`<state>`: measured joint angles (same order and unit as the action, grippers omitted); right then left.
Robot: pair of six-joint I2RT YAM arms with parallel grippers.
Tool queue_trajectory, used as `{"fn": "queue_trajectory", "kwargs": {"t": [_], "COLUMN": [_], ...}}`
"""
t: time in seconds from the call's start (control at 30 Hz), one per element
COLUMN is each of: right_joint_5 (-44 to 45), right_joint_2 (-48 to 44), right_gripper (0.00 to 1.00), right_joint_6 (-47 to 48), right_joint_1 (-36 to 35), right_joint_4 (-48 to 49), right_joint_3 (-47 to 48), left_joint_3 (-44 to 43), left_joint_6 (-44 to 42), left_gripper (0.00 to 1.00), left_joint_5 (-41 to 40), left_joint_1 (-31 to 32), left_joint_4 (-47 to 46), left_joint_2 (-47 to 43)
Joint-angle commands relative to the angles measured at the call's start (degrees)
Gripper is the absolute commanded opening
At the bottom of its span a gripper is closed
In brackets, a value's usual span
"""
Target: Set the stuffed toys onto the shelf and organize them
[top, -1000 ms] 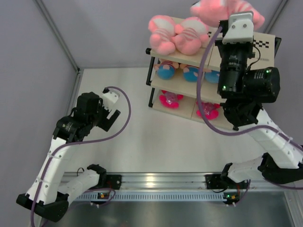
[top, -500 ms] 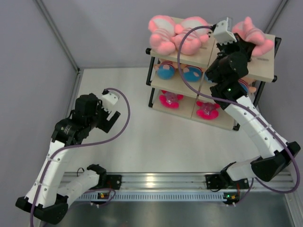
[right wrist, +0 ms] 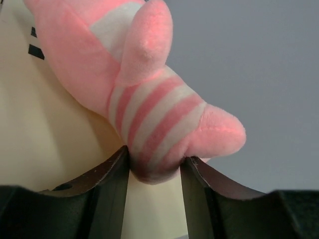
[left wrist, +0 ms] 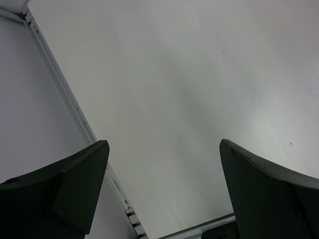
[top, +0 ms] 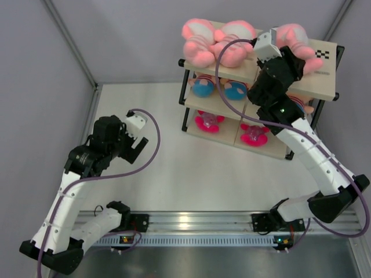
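Observation:
The shelf [top: 326, 81] stands at the back right. My right gripper [top: 291, 58] is opening around the striped body of a pink stuffed toy [top: 291, 38], which lies on the right top board. In the right wrist view the fingers [right wrist: 112, 174] stand apart around the toy's striped body [right wrist: 149, 119] just above the beige board [right wrist: 45, 134]. Two more pink toys [top: 200, 43] lie on the left top board. Blue-shirted toys [top: 204, 87] are on the middle tier and magenta ones [top: 208, 121] on the bottom tier. My left gripper [top: 134, 147] is open and empty over the table at the left; it also shows in the left wrist view [left wrist: 164, 144].
The enclosure's grey walls and metal frame post [top: 72, 43] border the white table. A rail [top: 191, 223] with both arm bases runs along the near edge. A checkered strip [top: 322, 53] marks the shelf's right top board.
My right arm has brought the pink toy down from above the shelf onto the right top board and shifted it slightly left. The left arm has barely moved.

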<state>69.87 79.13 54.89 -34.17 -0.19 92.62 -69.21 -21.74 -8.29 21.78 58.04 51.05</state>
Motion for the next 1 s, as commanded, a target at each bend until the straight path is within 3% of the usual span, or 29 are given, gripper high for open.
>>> {"fn": "queue_trajectory", "kwargs": {"t": [0.0, 0.3, 0.57, 0.77, 0.9, 0.97], "right_joint_5": [0.62, 0.45, -1.13, -15.26, -35.0, -38.91], "right_joint_2": [-1.87, -3.63, -6.97, -13.9, -20.5, -22.0], "right_gripper": [0.44, 0.73, 0.82, 0.9, 0.96, 0.98], "right_joint_6": [-3.66, -0.92, -4.7, -22.01, -29.39, -32.04], "right_joint_1": [-3.43, -16.79, -18.21, -18.82, -18.74, -18.82], "right_joint_4": [-6.23, -10.53, -13.87, -25.39, -27.94, -30.56], "right_joint_3": [0.46, 6.16, 9.42, 13.55, 13.2, 14.25], "left_joint_3": [0.83, 0.04, 1.36, 2.06, 2.59, 2.76], "left_joint_6": [0.03, 0.12, -0.41, -0.15, -0.06, -0.06], "left_gripper": [0.99, 0.99, 0.99, 0.99, 0.99, 0.99], "left_joint_5": [1.09, 1.79, 2.14, 2.23, 2.32, 2.41], "left_joint_1": [-0.33, -0.33, -0.33, -0.34, -0.25, -0.34], "left_joint_4": [-2.58, -2.67, -2.5, -2.58, -2.67, -2.67], "left_joint_2": [-0.25, 1.6, 1.34, 1.86, 2.04, 2.04]}}
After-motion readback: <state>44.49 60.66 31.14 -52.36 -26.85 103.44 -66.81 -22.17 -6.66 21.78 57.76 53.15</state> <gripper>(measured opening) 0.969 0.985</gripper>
